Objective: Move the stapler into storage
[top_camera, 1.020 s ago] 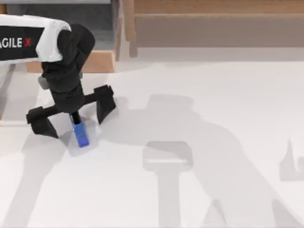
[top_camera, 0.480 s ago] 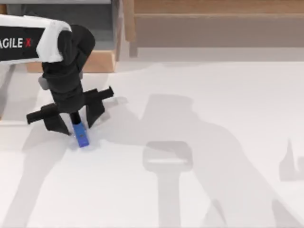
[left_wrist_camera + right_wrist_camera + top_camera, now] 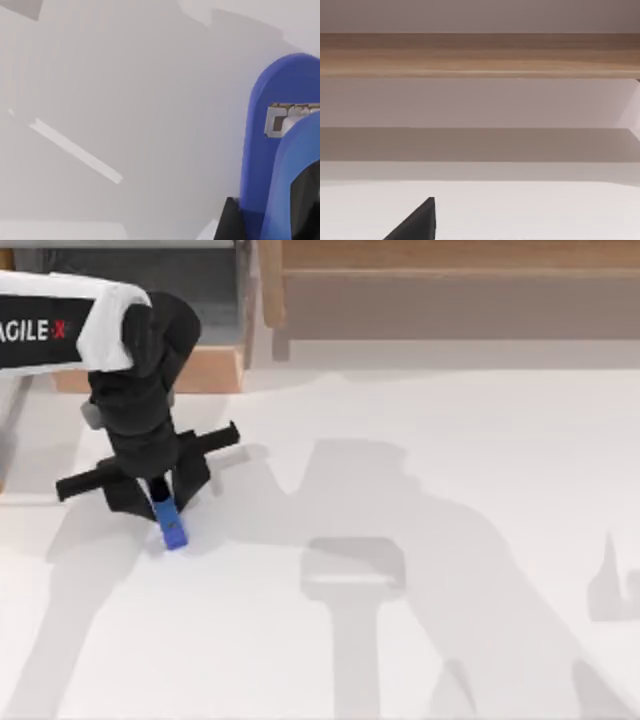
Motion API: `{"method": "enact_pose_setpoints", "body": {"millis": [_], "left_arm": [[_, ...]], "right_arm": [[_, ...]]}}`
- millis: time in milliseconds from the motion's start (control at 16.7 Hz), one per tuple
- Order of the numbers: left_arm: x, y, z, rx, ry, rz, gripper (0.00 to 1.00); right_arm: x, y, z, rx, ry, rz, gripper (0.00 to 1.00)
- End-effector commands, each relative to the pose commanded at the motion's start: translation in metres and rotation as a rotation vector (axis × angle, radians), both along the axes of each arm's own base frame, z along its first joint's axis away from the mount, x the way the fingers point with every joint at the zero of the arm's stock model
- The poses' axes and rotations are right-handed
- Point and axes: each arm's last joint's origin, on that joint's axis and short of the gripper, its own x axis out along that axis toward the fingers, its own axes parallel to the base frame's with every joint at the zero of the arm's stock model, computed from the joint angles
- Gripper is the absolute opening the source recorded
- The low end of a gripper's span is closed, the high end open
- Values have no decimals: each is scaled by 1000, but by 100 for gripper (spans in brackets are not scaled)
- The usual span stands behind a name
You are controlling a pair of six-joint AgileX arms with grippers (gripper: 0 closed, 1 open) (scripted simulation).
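The stapler (image 3: 171, 525) is a small blue bar with a black end, lying on the white table at the left of the top view. My left gripper (image 3: 158, 490) stands over its black end, and its black fingers (image 3: 193, 477) are shut against the stapler's two sides. The blue tip pokes out toward the front. In the left wrist view the blue stapler (image 3: 280, 150) looms close between the dark finger parts. My right gripper (image 3: 415, 224) is parked, facing a wooden shelf.
A wooden storage unit (image 3: 450, 300) runs along the back of the table. Its grey compartment (image 3: 200, 275), with a wooden front edge (image 3: 205, 368), sits just behind the left arm. Arm shadows fall across the white table (image 3: 450, 490). A wooden shelf board (image 3: 480, 55) crosses the right wrist view.
The left gripper's fingers have drawn in from a wide spread until they press the stapler's sides. The stapler has stayed in place.
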Motion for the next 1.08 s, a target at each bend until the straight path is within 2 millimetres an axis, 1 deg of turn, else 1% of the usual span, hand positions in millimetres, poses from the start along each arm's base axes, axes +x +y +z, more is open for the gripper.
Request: {"method": "enact_pose_setpoints", "body": {"millis": [360,720,960,1080], "left_arm": [[0,0,2,-2,-3,2,0],[0,0,30,-2,-3,1,0],[0,1,29,0,1,1,0],[6,6,36,1,-19,-13,0]], "right_arm": [[0,0,0,0,0,0,100],[0,0,0,0,0,0,100],[0,0,0,0,0,0,100],[0,0,0,0,0,0,100]]}}
